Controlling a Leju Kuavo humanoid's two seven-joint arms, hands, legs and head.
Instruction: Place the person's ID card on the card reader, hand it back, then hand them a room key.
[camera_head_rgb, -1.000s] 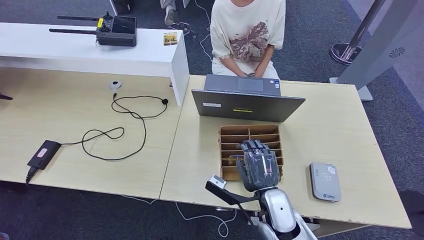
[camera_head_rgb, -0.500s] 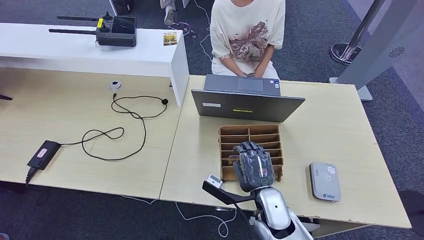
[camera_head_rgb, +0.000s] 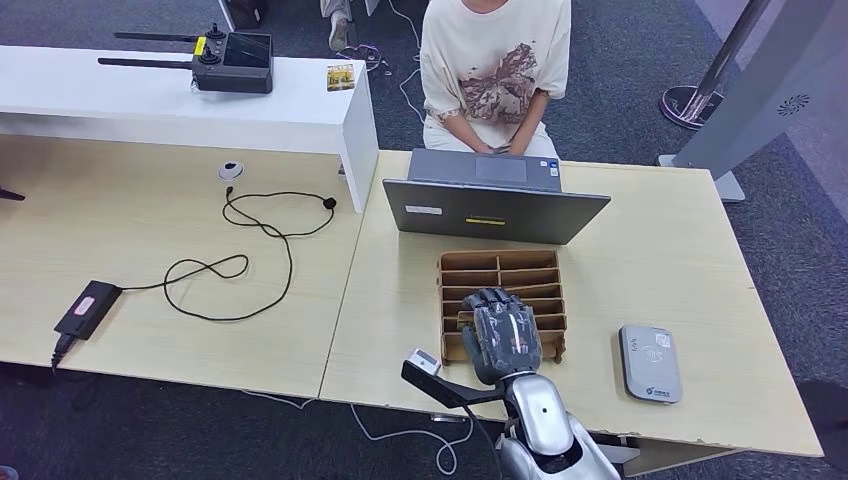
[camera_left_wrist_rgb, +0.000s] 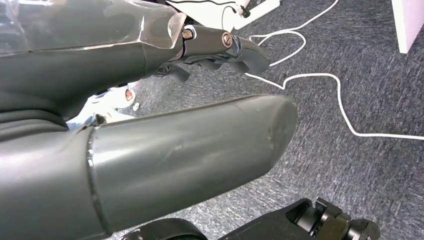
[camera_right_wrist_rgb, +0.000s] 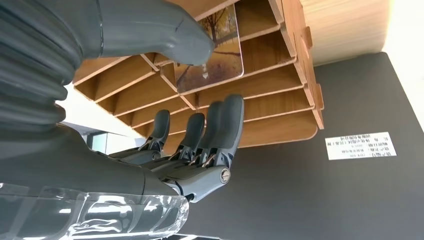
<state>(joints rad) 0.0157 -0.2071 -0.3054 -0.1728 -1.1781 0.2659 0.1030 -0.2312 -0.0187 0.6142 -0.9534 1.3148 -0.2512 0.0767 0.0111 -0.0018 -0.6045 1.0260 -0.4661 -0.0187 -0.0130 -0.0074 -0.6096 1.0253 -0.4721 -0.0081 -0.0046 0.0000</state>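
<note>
My right hand (camera_head_rgb: 503, 335) hovers over the near rows of the wooden card holder (camera_head_rgb: 500, 268) on the desk. From the right wrist camera, my right hand (camera_right_wrist_rgb: 165, 150) has its thumb tip (camera_right_wrist_rgb: 192, 42) touching a room key card (camera_right_wrist_rgb: 220, 52) printed with an autumn tree; the card stands in one slot of the holder (camera_right_wrist_rgb: 280, 117). The darker fingers (camera_right_wrist_rgb: 220, 130) stretch out apart from the card, gripping nothing. The grey card reader (camera_head_rgb: 650, 362) lies to the right of the holder. My left hand (camera_left_wrist_rgb: 150, 140) hangs over the carpet and holds nothing.
A person (camera_head_rgb: 495, 70) sits behind the grey laptop (camera_head_rgb: 490, 205) at the desk's far edge. A small picture card (camera_head_rgb: 341, 77) and a black controller (camera_head_rgb: 232, 60) rest on the white shelf. A black cable (camera_head_rgb: 250, 250) and power adapter (camera_head_rgb: 88, 307) lie on the left desk.
My right hand has drawn back toward the desk's near edge and slightly left over the holder. Nothing else has moved.
</note>
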